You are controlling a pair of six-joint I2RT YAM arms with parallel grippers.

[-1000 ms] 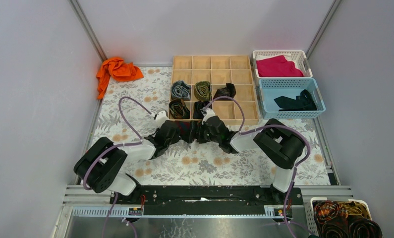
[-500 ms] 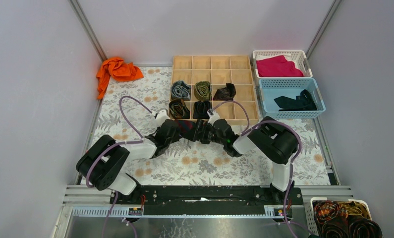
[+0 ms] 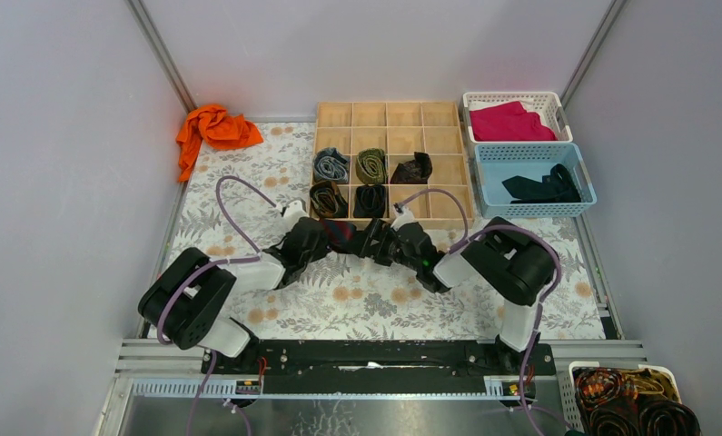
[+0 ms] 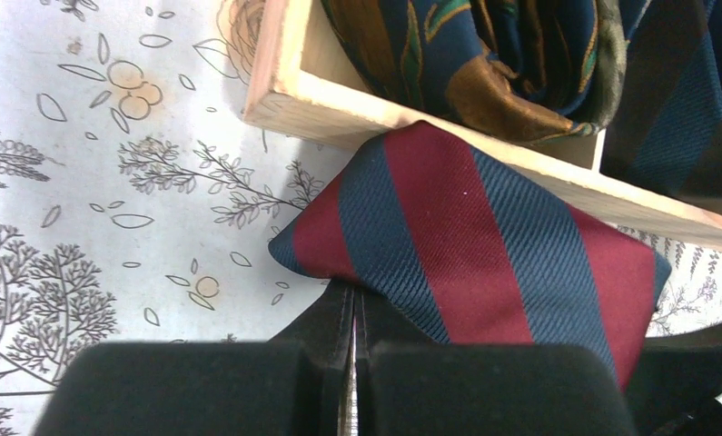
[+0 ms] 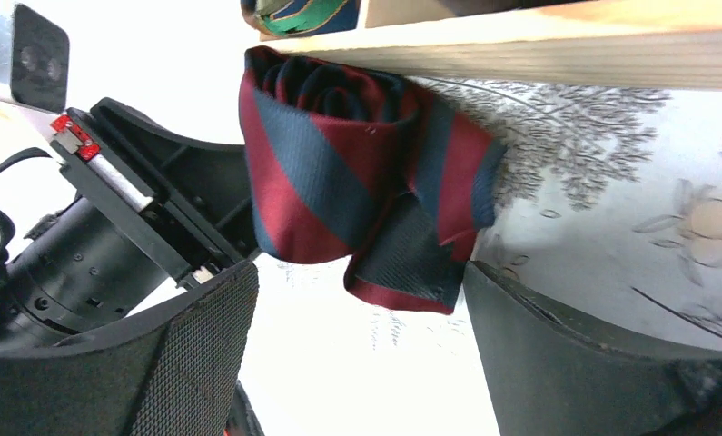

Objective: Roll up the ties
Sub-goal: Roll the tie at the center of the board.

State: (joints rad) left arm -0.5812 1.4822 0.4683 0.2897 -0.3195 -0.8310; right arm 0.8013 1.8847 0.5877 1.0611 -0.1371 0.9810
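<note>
Striped tie [image 4: 484,245], rolled into a coil, lay against the wooden organizer [image 4: 339,100] at its near edge, pinched in the clenched jaws of the left gripper [image 4: 354,304]. Right gripper [image 5: 361,291] was just in front of the organizer's near row, jaws spread wide around the coil.

black-and-white arms [image 3: 189,300] trailing looping purple cables [image 3: 239,179].

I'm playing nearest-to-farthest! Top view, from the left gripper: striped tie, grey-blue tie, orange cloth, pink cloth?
1. Striped tie, pinched in the left gripper
2. Grey-blue tie, just beyond
3. Orange cloth, far-left corner
4. Pink cloth, far right
</note>
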